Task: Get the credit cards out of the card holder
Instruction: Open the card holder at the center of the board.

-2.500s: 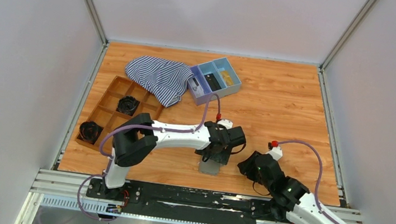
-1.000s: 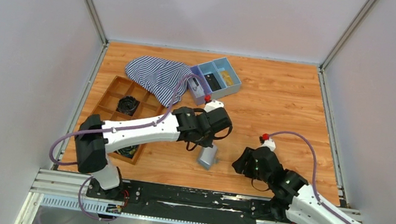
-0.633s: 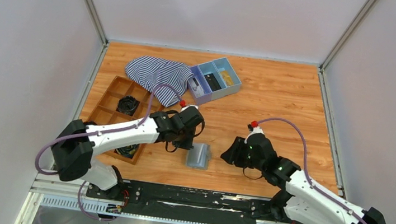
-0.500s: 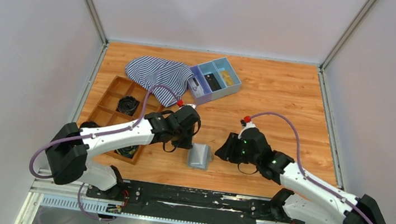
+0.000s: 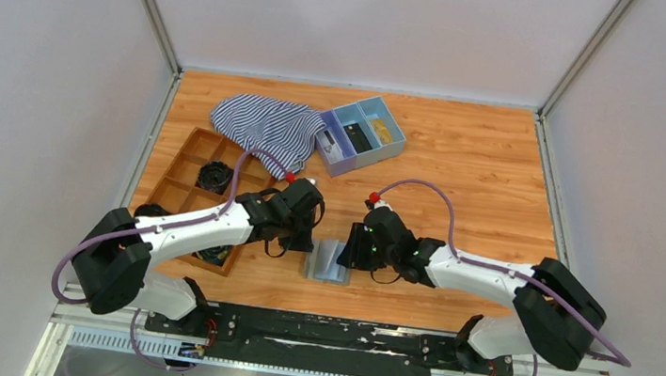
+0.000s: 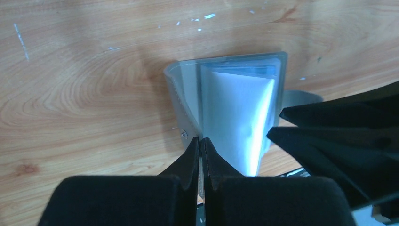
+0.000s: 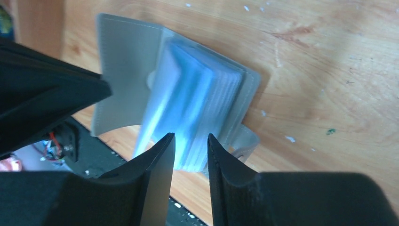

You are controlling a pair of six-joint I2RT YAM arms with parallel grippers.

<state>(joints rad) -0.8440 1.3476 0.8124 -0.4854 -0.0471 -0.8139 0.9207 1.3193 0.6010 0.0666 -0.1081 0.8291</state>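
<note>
Plain pale walls (image 5: 376, 23) closed in a wood-grain table (image 5: 492, 168). It was smooth, hard and flecked with small pale marks, so a thin thing lying flat on it would likely be awkward to lift by an edge. The left arm (image 5: 202, 225) lay across the near corner of the wooden organiser (image 5: 204, 150), and the right arm (image 5: 480, 273) came in from well to the right of it. A striped cloth (image 5: 265, 124) was draped over the organiser's far corner, and a blue tray (image 5: 368, 159) sat beyond and to the right of the organiser.

The card holder (image 5: 328, 261) stood just right of the organiser's near corner, opened like a book on the table, between the two grippers. It looked light and floppy, with soft grey covers that would bend and slide unless one was pinned. The credit cards (image 7: 197, 117) would probably be stiff, thin and slick, packed in pale layered pockets. The best hold seemed to be their free edge, pinched flat and drawn straight out.

The left gripper (image 6: 201, 140) was closed tight on the edge of one cover, beside the snap stud (image 6: 183, 134). The right gripper (image 7: 190, 139) had its fingers partly apart at one edge of the card stack. Whether they pressed on it could not be told.
</note>
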